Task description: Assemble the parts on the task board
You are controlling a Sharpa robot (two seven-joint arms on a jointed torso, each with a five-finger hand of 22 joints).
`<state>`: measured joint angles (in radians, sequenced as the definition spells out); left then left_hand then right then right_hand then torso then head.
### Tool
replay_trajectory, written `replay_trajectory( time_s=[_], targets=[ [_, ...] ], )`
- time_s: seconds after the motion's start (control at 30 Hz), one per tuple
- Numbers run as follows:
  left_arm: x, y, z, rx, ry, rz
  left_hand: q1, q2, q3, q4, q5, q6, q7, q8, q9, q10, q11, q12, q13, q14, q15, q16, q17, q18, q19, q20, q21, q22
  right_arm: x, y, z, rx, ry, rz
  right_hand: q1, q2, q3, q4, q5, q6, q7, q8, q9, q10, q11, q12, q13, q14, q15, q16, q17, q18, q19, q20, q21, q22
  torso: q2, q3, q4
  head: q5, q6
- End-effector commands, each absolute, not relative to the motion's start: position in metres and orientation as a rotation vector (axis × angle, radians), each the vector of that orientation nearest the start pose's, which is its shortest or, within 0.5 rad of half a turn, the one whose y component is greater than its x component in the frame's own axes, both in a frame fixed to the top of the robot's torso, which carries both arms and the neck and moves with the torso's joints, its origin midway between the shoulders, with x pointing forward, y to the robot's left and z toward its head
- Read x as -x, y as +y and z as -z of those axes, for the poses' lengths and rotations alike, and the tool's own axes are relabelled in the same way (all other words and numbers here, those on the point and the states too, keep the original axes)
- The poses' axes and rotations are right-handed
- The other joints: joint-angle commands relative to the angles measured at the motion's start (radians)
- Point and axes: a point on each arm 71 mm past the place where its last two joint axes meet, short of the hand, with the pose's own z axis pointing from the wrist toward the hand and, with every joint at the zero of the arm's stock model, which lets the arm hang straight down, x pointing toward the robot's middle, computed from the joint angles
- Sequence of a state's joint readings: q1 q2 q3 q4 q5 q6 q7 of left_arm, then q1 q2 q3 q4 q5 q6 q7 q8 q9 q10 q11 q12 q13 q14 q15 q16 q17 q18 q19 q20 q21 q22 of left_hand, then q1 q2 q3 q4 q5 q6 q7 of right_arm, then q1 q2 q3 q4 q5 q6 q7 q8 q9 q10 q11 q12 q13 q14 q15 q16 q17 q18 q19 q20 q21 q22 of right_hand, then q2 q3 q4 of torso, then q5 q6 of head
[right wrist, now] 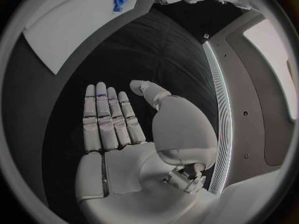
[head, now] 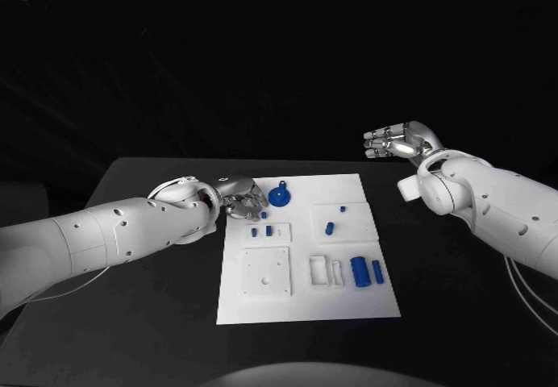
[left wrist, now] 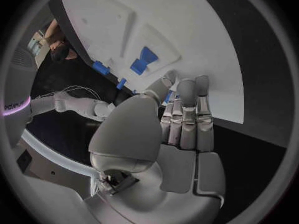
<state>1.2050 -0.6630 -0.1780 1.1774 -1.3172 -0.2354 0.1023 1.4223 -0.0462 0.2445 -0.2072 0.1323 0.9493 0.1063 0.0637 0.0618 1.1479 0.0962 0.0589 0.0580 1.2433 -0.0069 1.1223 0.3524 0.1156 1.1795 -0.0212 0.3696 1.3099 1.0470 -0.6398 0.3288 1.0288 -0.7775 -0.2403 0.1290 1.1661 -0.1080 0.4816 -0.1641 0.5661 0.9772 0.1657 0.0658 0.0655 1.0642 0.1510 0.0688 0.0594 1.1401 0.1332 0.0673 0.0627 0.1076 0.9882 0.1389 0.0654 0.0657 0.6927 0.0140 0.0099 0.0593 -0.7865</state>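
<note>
Table (head: pixel 151 322): black, and it carries the white task board (head: pixel 349 302) in its middle.
Task board: one plate, with several raised white fixtures; a square block (head: pixel 266 272) sits on its near left part, and a white frame (head: pixel 326 271) lies just beside that.
Left hand (head: pixel 241 198): low over the board's far left corner, just beside the round part; in the left wrist view its fingers (left wrist: pixel 187 109) are curled in toward the thumb, and it cannot be told whether they pinch anything.
Right hand (head: pixel 399 142): raised well apart from the board, beyond its far right corner; the right wrist view shows the palm flat, fingers (right wrist: pixel 109 119) stretched out, holding nothing.
Round part (head: pixel 279 195): one blue disc with a small knob, lying at the board's far edge.
Cylinders (head: pixel 368 272): two blue ones, a thick and a thin, lying side by side near the board's right edge.
Small pegs (head: pixel 263 231): two short blue pieces, standing in the fixture left of centre.
Small pieces (head: pixel 334 222): two on the right-hand fixture, too small to tell seated from loose.
Progress: judged early; the cylinders and the disc appear unplaced, so most of the assembly seems left.
</note>
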Motion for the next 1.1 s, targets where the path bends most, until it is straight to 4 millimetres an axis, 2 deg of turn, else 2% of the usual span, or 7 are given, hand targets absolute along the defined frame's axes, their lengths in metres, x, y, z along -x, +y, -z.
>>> replay_trajectory(
  time_s=[0.03,0.23,0.67,0.83,0.97,1.0,1.1],
  targets=[
    [-0.523,0.21,0.249,-0.162,1.812,0.678,0.009,-0.008,0.007,0.001,0.005,0.025,0.005,0.0,0.0,-0.007,0.001,0.0,0.001,-0.002,0.007,-0.003,-0.004,0.014,0.005,0.002,-0.005,0.02,-0.57,-0.26,0.191,-0.632,1.583,-1.004,0.008,0.001,0.0,-0.016,-0.021,0.03,-0.007,-0.001,0.001,0.033,-0.015,0.001,-0.002,0.035,-0.017,-0.003,0.001,-0.006,0.032,-0.016,0.012,0.001,0.0,-0.0005,0.0001,-0.004,0.004],
    [-0.534,0.231,0.243,-0.029,1.807,0.692,0.021,-0.001,0.057,-0.024,-0.002,0.119,0.028,0.004,0.005,0.023,-0.002,0.0,0.001,-0.007,-0.001,-0.058,-0.028,0.014,-0.021,-0.005,0.014,0.025,-0.563,-0.247,0.195,-0.421,1.699,-0.911,0.038,0.002,-0.113,-0.038,-0.015,0.139,-0.045,0.008,0.014,0.197,-0.078,0.017,0.002,0.219,-0.091,0.029,0.032,0.002,0.206,-0.089,0.074,0.011,0.0,0.0006,-0.0009,-0.007,0.01],
    [-0.556,0.279,0.205,0.524,1.665,0.917,-0.077,-0.013,0.013,0.035,0.005,0.084,0.028,0.0,0.004,-0.032,0.008,0.003,0.002,-0.019,0.012,-0.245,-0.088,-0.008,-0.049,0.011,-0.084,-0.062,-0.544,-0.221,0.204,-0.007,1.843,-0.604,0.068,0.022,-0.232,-0.087,-0.091,0.119,-0.05,-0.004,-0.001,0.129,-0.075,-0.011,0.0,0.366,-0.154,0.282,0.29,0.036,0.47,-0.165,0.184,0.053,-0.001,-0.0014,0.0004,-0.014,0.029],
    [-0.554,0.284,0.19,0.747,1.539,1.036,-0.069,0.018,-0.081,0.095,-0.009,0.091,0.031,0.001,0.004,-0.016,0.007,0.002,0.001,0.037,0.021,-0.564,-0.186,-0.027,0.002,0.021,-0.284,-0.294,-0.537,-0.214,0.206,0.078,1.808,-0.537,0.035,0.019,-0.183,-0.115,-0.113,0.145,-0.055,-0.005,-0.001,0.171,-0.097,-0.012,0.0,0.358,-0.163,0.616,0.491,0.039,0.521,-0.187,0.367,0.171,-0.002,-0.0002,0.0008,-0.013,0.036],
    [-0.549,0.279,0.186,0.821,1.51,1.115,-0.076,0.029,-0.112,0.119,-0.021,0.09,0.03,0.001,0.004,0.0,0.011,0.002,0.001,0.027,0.053,-0.815,-0.25,-0.04,-0.074,0.052,-0.307,-0.454,-0.531,-0.209,0.211,0.133,1.793,-0.495,0.022,0.008,-0.132,-0.112,-0.132,0.152,-0.059,-0.004,0.0,0.162,-0.088,-0.01,0.001,0.325,-0.161,0.698,0.524,0.026,0.493,-0.191,0.432,0.237,-0.002,-0.0027,0.0014,-0.012,0.037],
    [-0.547,0.277,0.185,0.829,1.51,1.135,-0.068,0.04,-0.148,0.132,-0.024,0.088,0.03,0.002,0.005,0.013,0.01,0.0,0.001,0.111,0.064,-1.006,-0.272,-0.036,-0.068,0.068,-0.304,-0.633,-0.53,-0.208,0.212,0.147,1.789,-0.485,0.021,0.005,-0.129,-0.11,-0.134,0.154,-0.059,-0.003,0.0,0.161,-0.087,-0.01,0.0,0.323,-0.161,0.702,0.523,0.027,0.489,-0.19,0.437,0.244,-0.003,-0.0036,0.0016,-0.013,0.036],
    [-0.543,0.27,0.183,0.837,1.517,1.186,-0.059,0.038,-0.161,0.127,-0.021,0.082,0.026,0.0,0.004,0.008,0.013,0.001,0.001,0.084,0.072,-1.058,-0.261,-0.044,-0.076,0.071,-0.308,-0.703,-0.525,-0.203,0.216,0.188,1.771,-0.451,0.022,-0.004,-0.121,-0.108,-0.156,0.156,-0.058,-0.004,0.0,0.15,-0.084,-0.011,0.0,0.32,-0.159,0.712,0.52,0.028,0.484,-0.188,0.446,0.26,-0.001,-0.0048,-0.0004,-0.016,0.037]
  ],
)
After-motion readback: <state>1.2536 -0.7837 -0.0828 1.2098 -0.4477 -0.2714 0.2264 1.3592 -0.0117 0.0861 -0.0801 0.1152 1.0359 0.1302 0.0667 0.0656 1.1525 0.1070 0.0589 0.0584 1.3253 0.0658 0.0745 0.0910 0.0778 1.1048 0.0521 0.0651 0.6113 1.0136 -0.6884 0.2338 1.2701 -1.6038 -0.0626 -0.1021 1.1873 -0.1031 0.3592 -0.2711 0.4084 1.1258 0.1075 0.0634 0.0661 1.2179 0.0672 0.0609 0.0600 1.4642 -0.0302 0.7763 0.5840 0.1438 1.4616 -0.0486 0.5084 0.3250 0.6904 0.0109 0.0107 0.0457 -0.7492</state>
